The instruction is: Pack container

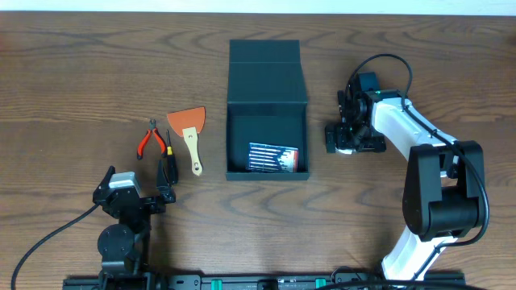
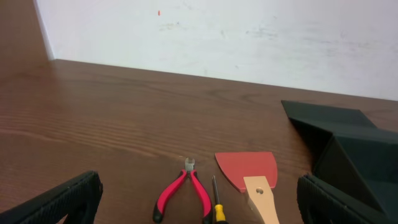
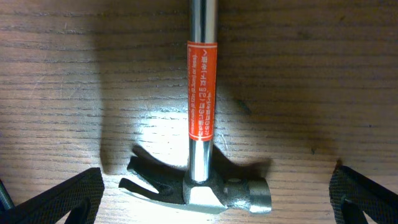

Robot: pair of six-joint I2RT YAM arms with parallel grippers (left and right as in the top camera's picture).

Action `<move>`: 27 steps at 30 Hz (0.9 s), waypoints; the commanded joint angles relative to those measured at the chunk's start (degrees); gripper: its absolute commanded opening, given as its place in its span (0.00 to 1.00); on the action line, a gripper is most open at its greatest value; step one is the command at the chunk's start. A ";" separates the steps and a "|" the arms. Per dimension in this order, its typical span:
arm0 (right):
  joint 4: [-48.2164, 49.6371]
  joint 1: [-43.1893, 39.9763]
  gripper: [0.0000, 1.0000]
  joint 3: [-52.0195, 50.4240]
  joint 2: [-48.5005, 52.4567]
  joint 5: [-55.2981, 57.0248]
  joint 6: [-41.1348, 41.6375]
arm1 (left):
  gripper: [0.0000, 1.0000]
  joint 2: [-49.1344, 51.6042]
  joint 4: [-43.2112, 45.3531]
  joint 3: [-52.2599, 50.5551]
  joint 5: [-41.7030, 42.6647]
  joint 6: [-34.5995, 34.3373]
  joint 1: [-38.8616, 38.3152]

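Between the right fingers (image 3: 56, 199), which sit wide apart at the lower corners of the right wrist view and hold nothing, a hammer (image 3: 202, 124) lies flat on the worktop (image 3: 323, 74). Its steel head is nearest the camera, claw to the left and striking face to the right. The bright shaft, wrapped in an orange label, runs away up the frame. Bare wood shows on both sides of the head, so neither finger touches it.

Seen from above, those fingers point down just beside the right wall of the container (image 1: 266, 105), a dark teal-green box standing near the middle of the worktop. Its flap lid is laid back toward the far edge. Inside, against the near wall, lies a flat pack (image 1: 272, 157) with white stripes and a red corner. In that view the hammer cannot be made out under the wrist.

At the near left, the left fingers (image 2: 62, 202) are likewise spread and empty. Ahead of them lie red-handled pliers (image 2: 183, 190), a screwdriver (image 2: 217, 208) with a yellow collar, and a scraper (image 2: 249, 169) with an orange-red blade and wooden handle. These three sit between the left fingers and the container. The scraper is nearest the box but apart from it.
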 commanded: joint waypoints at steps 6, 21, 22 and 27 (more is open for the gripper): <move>-0.66 -0.31 0.95 -0.09 0.74 -0.48 2.64 | 0.99 -0.35 -0.98 -1.73 -0.24 0.76 0.33; -2.14 -0.31 0.70 -0.09 0.74 -0.48 2.64 | 0.99 -0.35 -0.98 -1.75 -0.24 0.74 0.33; -2.14 -0.31 0.69 -0.09 0.74 -0.50 2.64 | 0.99 -0.35 -0.98 -1.73 -0.24 0.74 0.33; -2.27 -0.31 0.57 -0.09 0.74 -1.57 2.62 | 0.99 -0.35 -0.98 -1.73 -0.24 0.74 0.33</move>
